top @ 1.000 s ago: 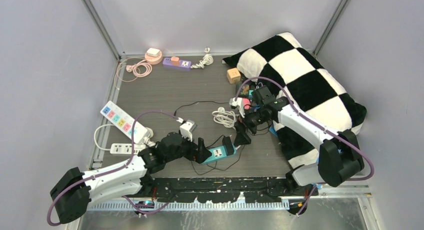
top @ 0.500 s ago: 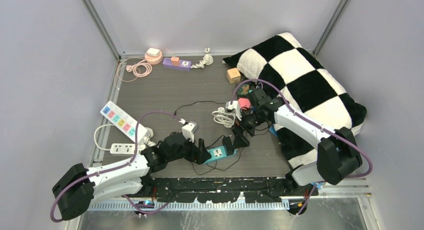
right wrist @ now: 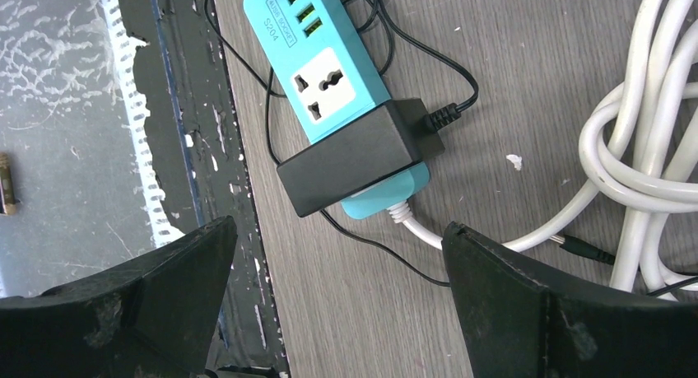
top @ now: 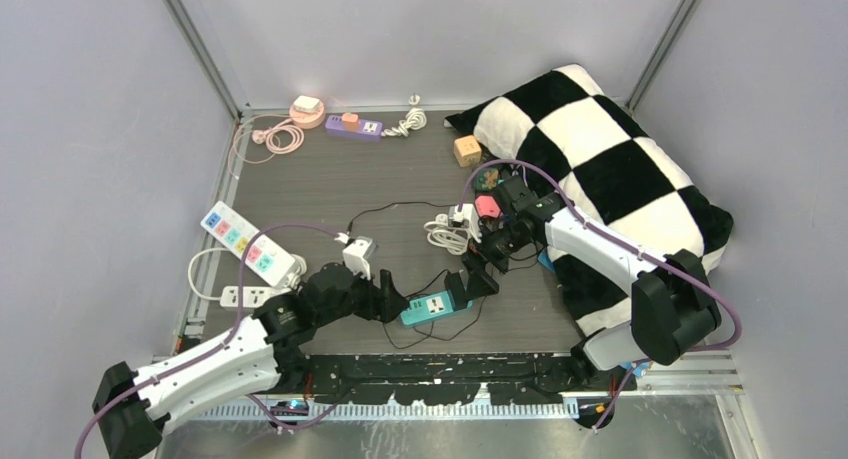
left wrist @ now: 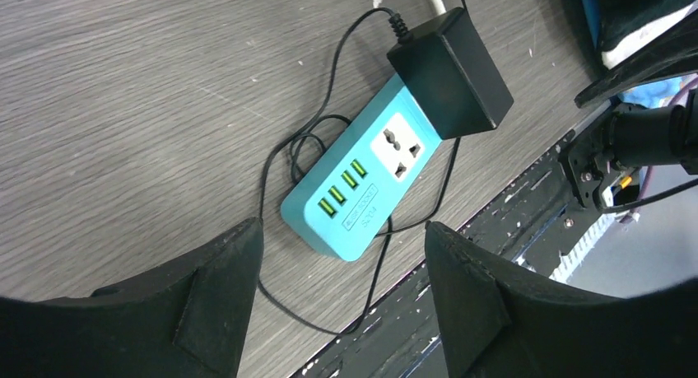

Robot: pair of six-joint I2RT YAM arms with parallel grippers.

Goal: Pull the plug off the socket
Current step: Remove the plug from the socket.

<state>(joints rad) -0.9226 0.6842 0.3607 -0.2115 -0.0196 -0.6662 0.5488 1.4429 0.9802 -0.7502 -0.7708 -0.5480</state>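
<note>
Pulling now would be premature: both claws are spread wide and neither grips anything. Your right claw (right wrist: 339, 228) hovers over the black adapter plug (right wrist: 350, 156). The plug sits seated in the end outlet of the teal power strip (left wrist: 354, 189), which lies flat on the table (left wrist: 123, 81) close to its near edge. Your left claw (left wrist: 342, 230) hangs above the strip's USB end; I cannot tell whether it touches.

The main risk, I judge, is the whole strip lifting with the plug. It looks like a light plastic body, so pin it with your left claw first. Second, the adapter overhangs the strip on both sides. A low closure could catch the teal housing too and clamp plug to socket. Third, the thin black lead (left wrist: 280, 147) loops around and under the strip. A finger could snag it and drag everything toward the black rail (right wrist: 177, 147). The white cord (right wrist: 642, 147) leaves the strip beneath the adapter and coils just beside it, another thing to catch.

The adapter is a matte black rectangular block, smooth-faced with crisp edges, so expect some slip. The strip is glossy teal with rounded corners, a white outlet plate and four green USB ports. The table is grey wood-grain, flecked with specks.
</note>
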